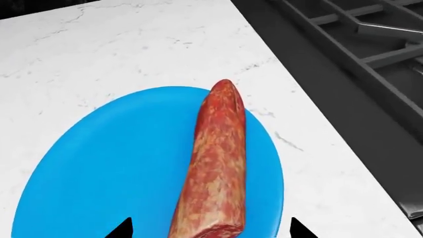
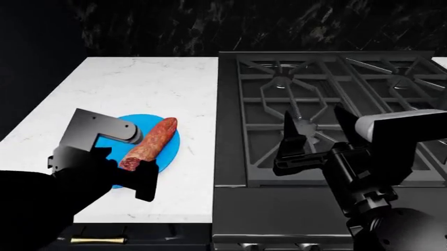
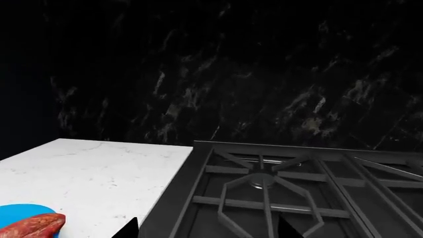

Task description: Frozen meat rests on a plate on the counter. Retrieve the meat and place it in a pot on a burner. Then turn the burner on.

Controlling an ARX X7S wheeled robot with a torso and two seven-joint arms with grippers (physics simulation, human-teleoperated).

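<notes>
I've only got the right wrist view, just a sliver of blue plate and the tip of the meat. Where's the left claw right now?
Observer: The left claw is open, with its fingertips on either side of the meat's cut end, touching neither side.
Operator: Is the meat properly on the plate?
Observer: Yes. It lies lengthwise across the plate, with its rounded tip reaching the rim.
Operator: Any pot on the stove?
Observer: None shows in any view, though the head view cuts off the stove's right side.
</notes>
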